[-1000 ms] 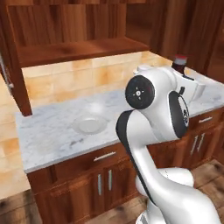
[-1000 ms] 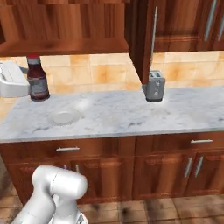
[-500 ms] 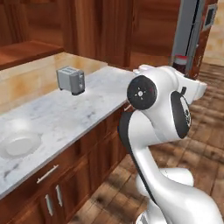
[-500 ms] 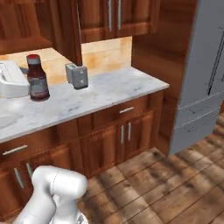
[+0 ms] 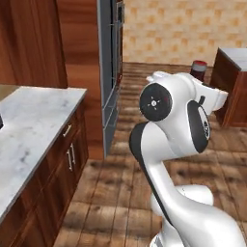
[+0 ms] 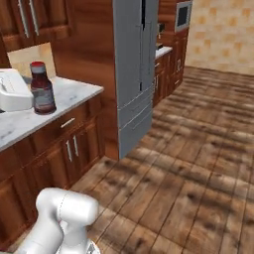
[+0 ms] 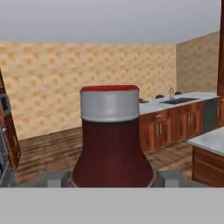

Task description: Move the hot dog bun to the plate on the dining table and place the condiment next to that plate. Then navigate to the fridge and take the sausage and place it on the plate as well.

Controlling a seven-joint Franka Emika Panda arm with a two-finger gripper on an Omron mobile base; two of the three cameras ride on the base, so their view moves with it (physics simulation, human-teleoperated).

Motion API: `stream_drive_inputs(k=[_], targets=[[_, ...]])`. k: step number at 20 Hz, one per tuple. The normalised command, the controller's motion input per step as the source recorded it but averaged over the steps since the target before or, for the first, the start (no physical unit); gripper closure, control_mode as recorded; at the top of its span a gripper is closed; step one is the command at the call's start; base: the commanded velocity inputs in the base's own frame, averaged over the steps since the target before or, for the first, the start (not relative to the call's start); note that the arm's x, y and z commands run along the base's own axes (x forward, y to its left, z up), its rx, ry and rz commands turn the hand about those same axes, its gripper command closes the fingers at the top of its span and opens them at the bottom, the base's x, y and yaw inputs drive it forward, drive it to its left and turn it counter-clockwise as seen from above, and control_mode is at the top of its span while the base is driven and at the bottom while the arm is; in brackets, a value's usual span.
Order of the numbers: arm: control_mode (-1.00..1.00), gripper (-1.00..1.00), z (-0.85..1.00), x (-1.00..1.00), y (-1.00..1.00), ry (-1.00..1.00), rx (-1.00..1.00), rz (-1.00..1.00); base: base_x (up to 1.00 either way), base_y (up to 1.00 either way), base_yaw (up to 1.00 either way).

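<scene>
Left base view: the base has swung away from the marble counter; the fridge now stands ahead of the arm, and the condiment peeks above the wrist.

Right base view: the condiment rides upright at the gripper, counter behind it.

Hand view: the gripper clamps the condiment between its fingertips. The carry toward the dining table appears underway.
</scene>
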Motion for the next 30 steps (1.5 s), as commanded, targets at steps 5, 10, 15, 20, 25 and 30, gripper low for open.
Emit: stream_drive_inputs(k=[5, 10, 15, 20, 25, 30], targets=[[1.00, 1.00, 0.00, 0.00, 0.00, 0.00, 0.00, 0.00, 0.70, 0.00, -0.64], [1.00, 1.00, 0.00, 0.00, 0.00, 0.00, 0.00, 0.00, 1.00, 0.11, -0.46], [1.00, 1.00, 0.00, 0.00, 0.00, 0.00, 0.00, 0.00, 1.00, 0.13, -0.41], [1.00, 1.00, 0.00, 0.00, 0.00, 0.00, 0.00, 0.00, 1.00, 0.19, -0.40], [1.00, 1.00, 0.00, 0.00, 0.00, 0.00, 0.00, 0.00, 1.00, 0.25, -0.40], [1.00, 1.00, 0.00, 0.00, 0.00, 0.00, 0.00, 0.00, 1.00, 0.39, -0.38]])
